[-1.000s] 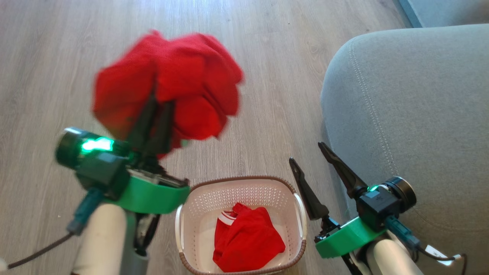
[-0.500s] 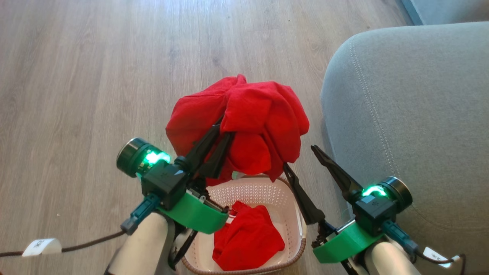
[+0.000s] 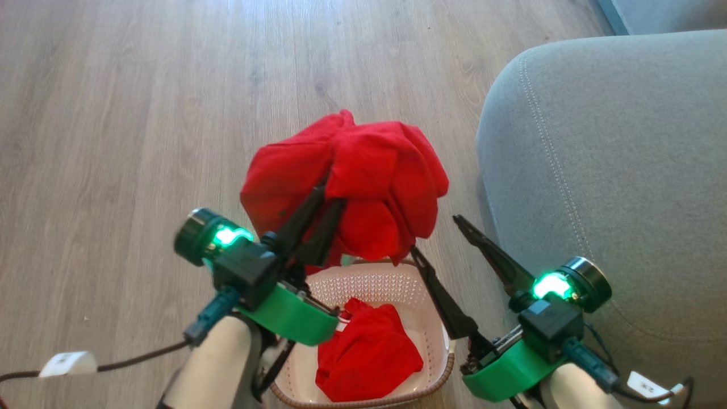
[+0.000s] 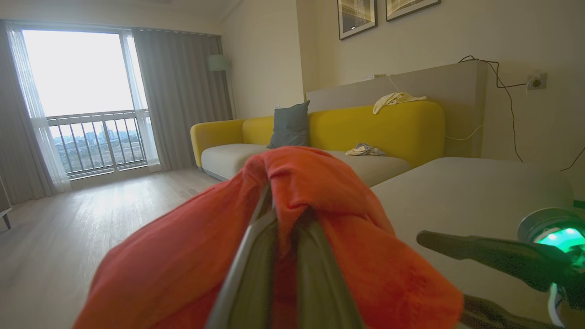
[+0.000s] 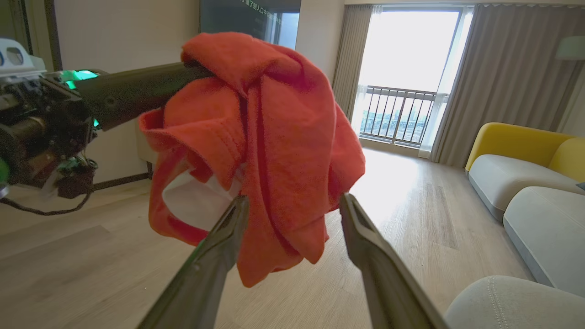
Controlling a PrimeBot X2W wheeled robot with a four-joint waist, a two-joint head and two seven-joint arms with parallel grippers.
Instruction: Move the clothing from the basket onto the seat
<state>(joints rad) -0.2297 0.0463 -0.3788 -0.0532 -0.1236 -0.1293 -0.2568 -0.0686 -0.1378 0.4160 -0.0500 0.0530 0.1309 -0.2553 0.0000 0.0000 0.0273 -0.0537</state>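
My left gripper [image 3: 328, 193] is shut on a bunched red piece of clothing [image 3: 363, 176], held in the air above the far rim of the basket [image 3: 375, 282]. In the left wrist view the cloth [image 4: 329, 196] drapes over the fingertips and hides them. Another red garment [image 3: 369, 355] with white striped trim lies inside the cream basket. My right gripper [image 3: 437, 234] stands open just right of the hanging cloth; in its wrist view the cloth [image 5: 274, 128] hangs just beyond its spread fingers [image 5: 215, 260]. The grey seat [image 3: 613, 170] is to the right.
Pale wooden floor [image 3: 142, 113] stretches left and ahead of the basket. Cables with white tags trail from both forearms. A yellow sofa [image 4: 379, 123] with a dark cushion stands across the room, and a curtained balcony window [image 5: 402, 68] lies to the left of it.
My left gripper has carried the red garment rightward, from over the floor on the left to above the basket's far rim. The right gripper has shifted slightly left, still open.
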